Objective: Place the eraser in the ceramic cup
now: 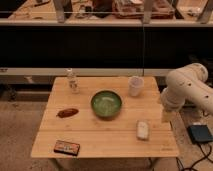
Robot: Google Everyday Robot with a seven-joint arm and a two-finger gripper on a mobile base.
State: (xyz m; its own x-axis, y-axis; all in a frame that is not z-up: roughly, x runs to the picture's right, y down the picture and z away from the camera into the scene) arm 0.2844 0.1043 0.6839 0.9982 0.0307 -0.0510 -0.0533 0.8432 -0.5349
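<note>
The eraser [67, 147] is a flat dark-edged block with an orange-red face. It lies near the front left corner of the wooden table [95, 132]. The ceramic cup [135, 85] is small, whitish and upright at the back right of the table. My white arm reaches in from the right. Its gripper [167, 116] hangs at the table's right edge, to the right of and nearer than the cup, far from the eraser. Nothing shows in it.
A green bowl [106, 103] sits mid-table. A small clear bottle [73, 80] stands at the back left. A reddish-brown oval lump [67, 112] lies at the left. A whitish rounded block [143, 130] lies at the front right. A dark box [200, 133] lies on the floor at the right.
</note>
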